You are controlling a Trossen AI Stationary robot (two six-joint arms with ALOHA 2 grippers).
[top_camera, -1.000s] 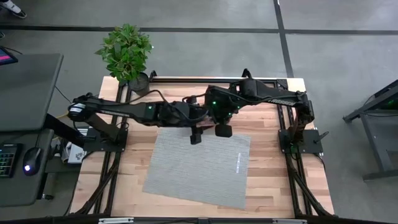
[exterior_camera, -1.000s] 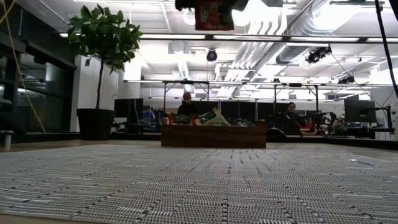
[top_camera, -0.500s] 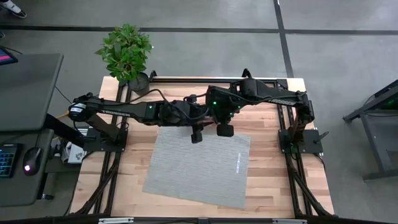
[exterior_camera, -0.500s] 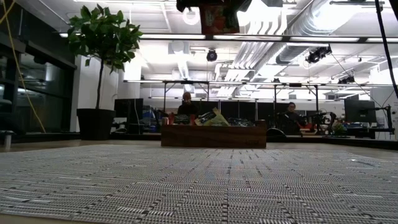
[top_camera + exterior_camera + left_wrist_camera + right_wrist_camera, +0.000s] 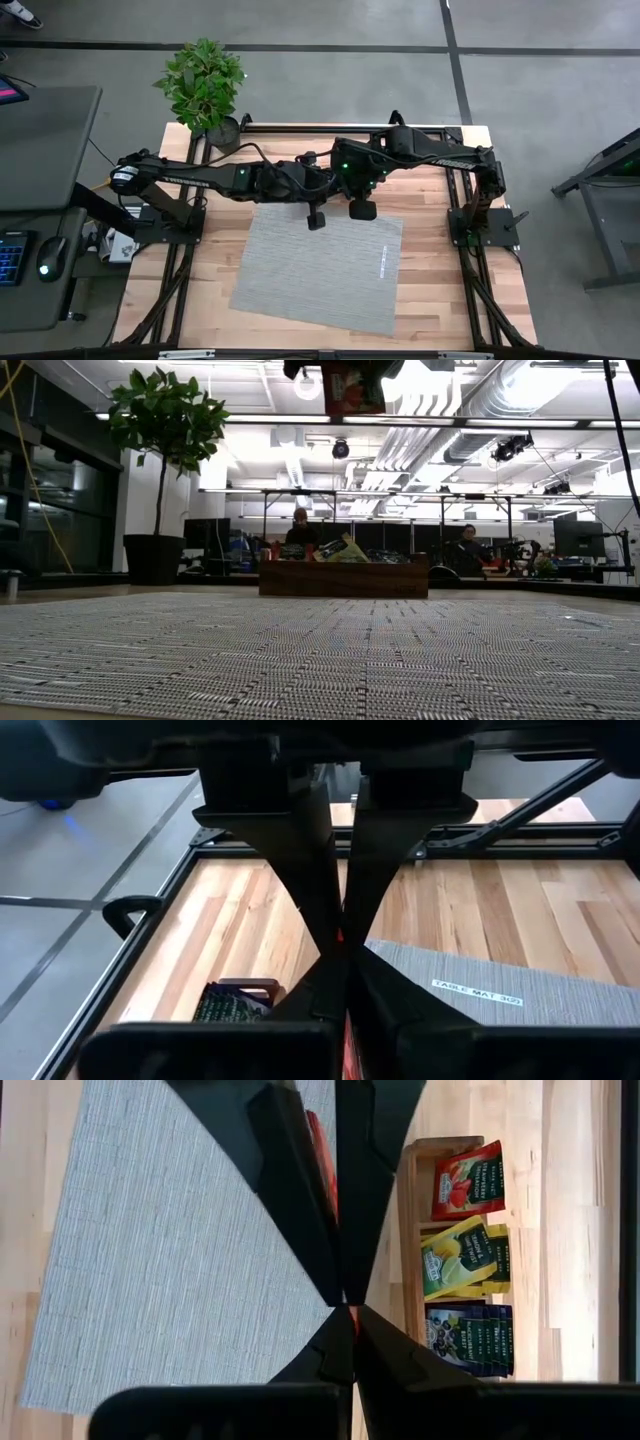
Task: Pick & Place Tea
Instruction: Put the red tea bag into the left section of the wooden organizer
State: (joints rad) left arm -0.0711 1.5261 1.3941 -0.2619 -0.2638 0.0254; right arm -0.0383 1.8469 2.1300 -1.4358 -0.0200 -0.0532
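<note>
- Low view puts the red sachet (image 5: 350, 388) high in the air at the top of the picture, its flat face turned toward that camera, hanging upright and well clear of the grey mat (image 5: 315, 265) underneath
- The left tool (image 5: 340, 955) has its fingers pressed together, with a thin red sliver between them, so I judge it to be clamped on the sachet
- The right tool (image 5: 345, 1295) is closed too; its wrist view shows the sachet edge-on along one finger, so both tools seem to pinch the same packet
- The two tools meet nose to nose over the mat's far edge, so neither arm is nearer: the sachet sits between them
- What the coming move turns on: the mat lies straight below the sachet, while the wooden tray (image 5: 410, 1190) stands on the desk (image 5: 420, 300) just beyond that far edge
- My guess is that one tool must let go before the other carries the packet down
- The sachet is small, flat and square, with a red wrapper carrying a fruit picture
- The other sachets (image 5: 465, 1255) lie in the tray's three compartments: red, yellow-green and dark
- Thin and limp, it would probably land flat on the mat
</note>
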